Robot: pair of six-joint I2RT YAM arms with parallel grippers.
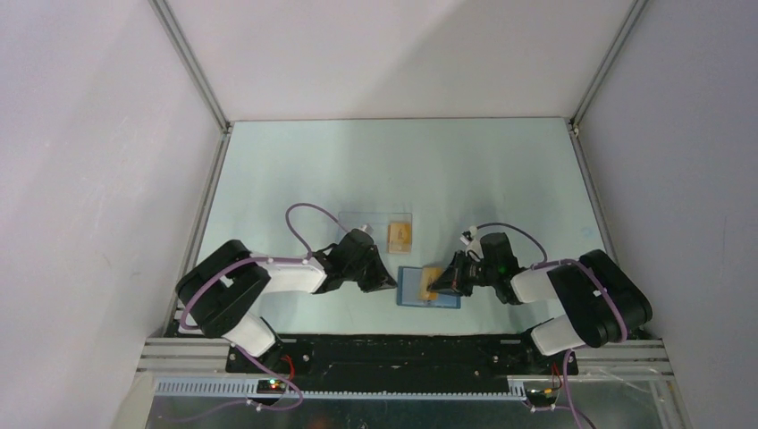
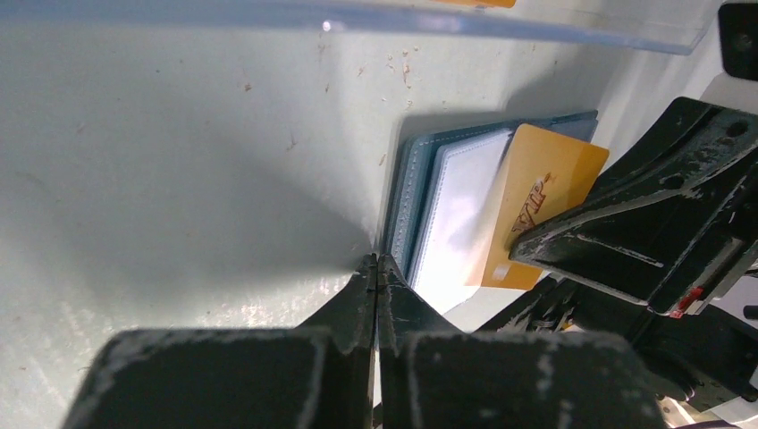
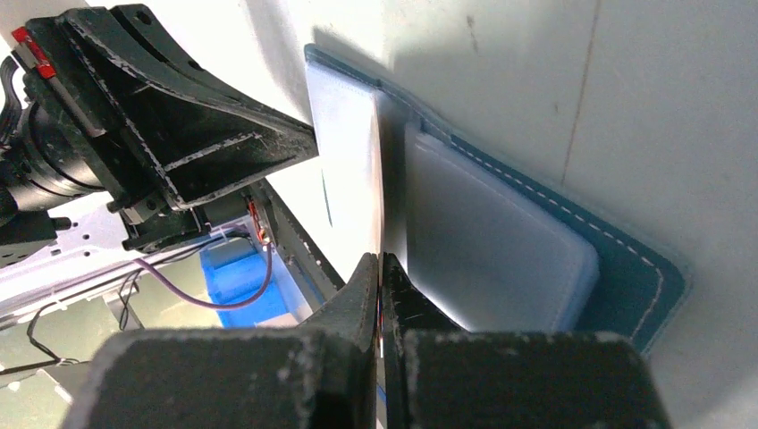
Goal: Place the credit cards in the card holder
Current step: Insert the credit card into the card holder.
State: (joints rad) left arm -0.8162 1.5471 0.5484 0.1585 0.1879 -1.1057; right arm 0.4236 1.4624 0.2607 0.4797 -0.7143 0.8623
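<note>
The blue card holder (image 1: 413,293) lies open on the table, with pale inner panels (image 3: 492,232). My right gripper (image 1: 437,288) is shut on an orange credit card (image 1: 432,274), holding it tilted with its far edge at the holder's inner panel. The card reads "VIP" in the left wrist view (image 2: 541,192); the right wrist view (image 3: 353,161) shows it nearly edge-on, running up from my right gripper (image 3: 381,260). My left gripper (image 1: 391,283) is shut and empty, its tips (image 2: 376,262) at the holder's left edge (image 2: 407,188). A second orange card (image 1: 400,234) lies on the clear sheet.
A clear plastic sheet (image 1: 371,222) lies behind the left gripper, its edge running across the top of the left wrist view (image 2: 357,18). The two grippers are close together over the holder. White walls enclose the table on three sides.
</note>
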